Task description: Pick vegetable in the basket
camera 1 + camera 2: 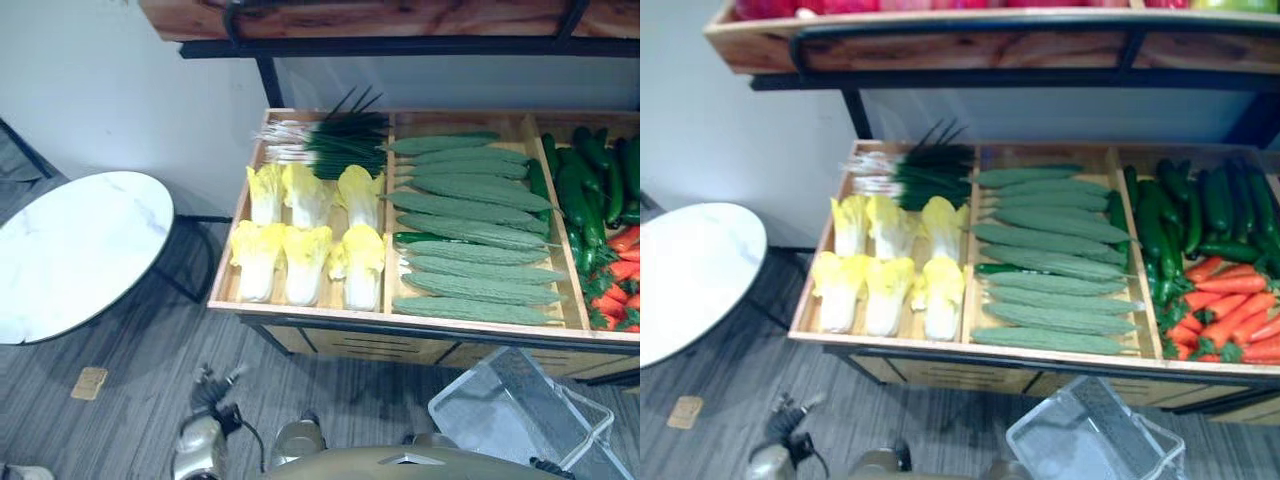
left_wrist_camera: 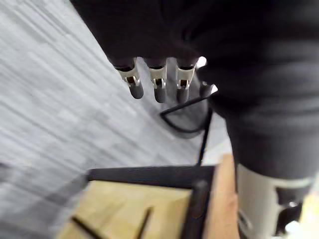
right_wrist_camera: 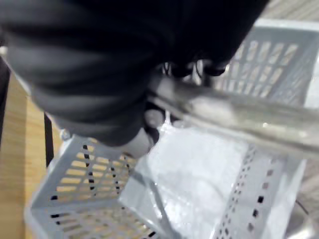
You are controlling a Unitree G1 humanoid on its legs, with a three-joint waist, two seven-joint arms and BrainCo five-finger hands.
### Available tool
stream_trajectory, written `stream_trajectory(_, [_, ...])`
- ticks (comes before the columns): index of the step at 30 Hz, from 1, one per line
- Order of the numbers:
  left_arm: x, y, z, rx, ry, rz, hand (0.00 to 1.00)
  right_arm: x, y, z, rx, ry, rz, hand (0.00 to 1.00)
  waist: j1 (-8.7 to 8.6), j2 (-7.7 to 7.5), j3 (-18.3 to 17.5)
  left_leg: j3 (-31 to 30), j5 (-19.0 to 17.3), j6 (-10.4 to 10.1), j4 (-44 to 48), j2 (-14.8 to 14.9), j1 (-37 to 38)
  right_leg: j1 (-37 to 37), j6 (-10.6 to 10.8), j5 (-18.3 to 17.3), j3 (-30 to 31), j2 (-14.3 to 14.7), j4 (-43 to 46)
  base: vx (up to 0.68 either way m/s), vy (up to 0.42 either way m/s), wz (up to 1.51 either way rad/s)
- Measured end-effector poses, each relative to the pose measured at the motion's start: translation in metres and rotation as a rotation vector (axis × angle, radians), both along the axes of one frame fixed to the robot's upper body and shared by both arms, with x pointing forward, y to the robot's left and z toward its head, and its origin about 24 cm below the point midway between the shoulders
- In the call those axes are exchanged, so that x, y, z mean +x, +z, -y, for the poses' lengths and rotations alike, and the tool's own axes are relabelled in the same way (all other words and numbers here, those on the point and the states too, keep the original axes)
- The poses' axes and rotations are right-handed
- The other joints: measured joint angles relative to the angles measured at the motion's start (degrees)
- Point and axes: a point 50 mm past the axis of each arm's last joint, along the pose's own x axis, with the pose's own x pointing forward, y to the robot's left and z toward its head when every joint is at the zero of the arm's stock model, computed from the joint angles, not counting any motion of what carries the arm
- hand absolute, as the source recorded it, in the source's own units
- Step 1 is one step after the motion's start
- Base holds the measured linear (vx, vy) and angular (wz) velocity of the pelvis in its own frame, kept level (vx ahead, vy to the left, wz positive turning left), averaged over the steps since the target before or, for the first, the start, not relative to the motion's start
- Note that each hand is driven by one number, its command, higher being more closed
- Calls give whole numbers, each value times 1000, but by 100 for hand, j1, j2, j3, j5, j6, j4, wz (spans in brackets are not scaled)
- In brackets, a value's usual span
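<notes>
The vegetables are being displayed in a wooden stand (image 1: 400, 322) that is divided into compartments. Pale yellow cabbages (image 1: 300, 235) are being shown in two rows in the left compartment, with a bunch of green onions (image 1: 330, 142) laid behind them by the back rim. Long pale green gourds (image 1: 470, 230) are being shown piled crosswise through the middle compartment, one dark green cucumber (image 1: 425, 238) being lodged among them. Dark green cucumbers (image 1: 585, 190) are being shown at the back of the right compartment, with orange-red vegetables (image 1: 1230, 310) in front of them. A white slatted basket (image 1: 520, 405) is being held below the stand's front edge, on the robot's right, apart from all the vegetables. It is being gripped by the right hand (image 3: 124, 74), whose fingers are being curled over the clear handle (image 3: 239, 117) while the thumb is being tucked beneath it. The left hand (image 2: 164, 40) is being hung low over the grey floor (image 2: 50, 99), near a corner of the stand; its fingers (image 2: 158, 87) are being held side by side, loose and nearly straight, around nothing. A round white table (image 1: 70, 250) is being shown to the left of the stand, apart from it, and a wooden shelf (image 1: 940, 45) is being carried above the stand on a dark frame.
</notes>
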Motion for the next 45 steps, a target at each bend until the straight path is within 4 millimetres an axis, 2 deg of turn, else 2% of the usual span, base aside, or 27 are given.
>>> stream_trajectory(1, [11,23,-8,41,27,111,0,-4,-1,-2,7,-21,-2,100,-32,12,-124,-39,-54,-82,-485,-113,42,81,137,142,-143,-38,-327,-88,381,90])
stream_trajectory(2, [16,35,-14,74,30,155,0,-5,-4,-8,27,-26,-5,100,-55,-64,-147,-129,-13,-101,-641,-191,32,141,196,229,-224,-103,-485,-65,265,70])
stream_trajectory(4, [25,73,-32,166,41,290,0,-11,-13,-33,94,-65,-8,100,-46,-377,-199,-341,124,-4,-740,-452,40,430,149,444,-326,-267,-884,-58,179,51])
stream_trajectory(5, [27,82,-33,187,39,320,0,-12,-14,-36,101,-69,-12,100,-43,-426,-230,-382,125,-1,-740,-497,71,517,165,461,-325,-299,-929,-72,137,40])
stream_trajectory(7, [34,103,-25,237,-17,407,0,-16,-15,-39,114,-82,-20,100,-44,-498,-277,-417,155,45,-797,-581,208,677,169,463,-304,-363,-960,-100,64,19])
stream_trajectory(8, [39,115,-10,265,-89,469,0,-16,-15,-38,109,-64,-21,100,-42,-470,-293,-364,218,65,-959,-644,312,708,238,458,-264,-385,-961,-110,25,-2])
stream_trajectory(10, [46,124,11,270,-179,519,0,-16,-14,-36,97,-45,-21,100,-62,-400,-318,-365,281,22,-1127,-645,341,654,328,437,-244,-376,-976,-141,-19,-6])
stream_trajectory(12, [54,124,47,321,-351,516,0,-12,-11,-28,71,-15,-20,100,-165,-297,-361,-366,451,14,-1431,-594,437,583,330,438,-224,-296,-979,-147,-66,-2])
stream_trajectory(14, [59,116,85,373,-543,484,0,0,-9,-23,57,39,-6,100,-320,-123,-379,-316,525,-13,-1518,-521,461,496,298,459,-75,-184,-1005,-66,-49,-16])
stream_trajectory(16, [60,113,107,437,-647,460,0,7,-9,-24,57,68,1,100,-390,-103,-367,-261,520,-22,-1517,-460,512,492,260,510,38,-102,-1050,-17,-33,-33])
stream_trajectory(18, [65,106,127,548,-768,419,0,14,-11,-31,67,137,-6,100,-483,-163,-372,-145,481,-81,-1510,-341,530,481,221,536,168,33,-1112,15,-48,-33])
stream_trajectory(20, [71,98,130,592,-802,367,0,19,-11,-35,72,167,-3,100,-519,-198,-370,-66,452,-122,-1493,-281,575,434,159,594,274,108,-1161,66,-24,-38])
stream_trajectory(24, [91,71,124,654,-823,187,0,36,-11,-40,65,255,11,100,-650,-230,-303,264,381,-157,-1404,-200,619,308,180,734,612,221,-1206,114,-7,-47])
stream_trajectory(28, [105,61,113,734,-802,61,0,43,-10,-40,47,285,19,100,-802,-284,-162,378,286,-136,-1279,-216,630,285,190,780,757,214,-1203,98,14,-23])
stream_trajectory(33, [119,69,104,791,-739,37,0,57,-5,-33,12,299,48,100,-807,-216,175,648,165,-130,-1066,-232,588,65,201,793,1054,211,-1068,9,11,-33])
stream_trajectory(39, [147,90,90,839,-648,33,0,91,5,-24,-33,297,127,100,-918,-157,777,763,153,-126,-890,-203,79,-552,223,986,1250,251,-980,-122,-28,-17])
stream_trajectory(40, [150,94,87,849,-629,36,100,97,7,-23,-42,299,142,100,-916,-170,832,830,156,-123,-869,-203,-7,-682,228,1036,1309,255,-994,-140,-31,-40])
stream_trajectory(45, [170,117,70,870,-511,41,100,115,14,-24,-64,286,195,100,-910,-196,1074,1143,197,-128,-825,-182,-396,-1132,239,1388,1626,312,-1287,-87,-30,-32])
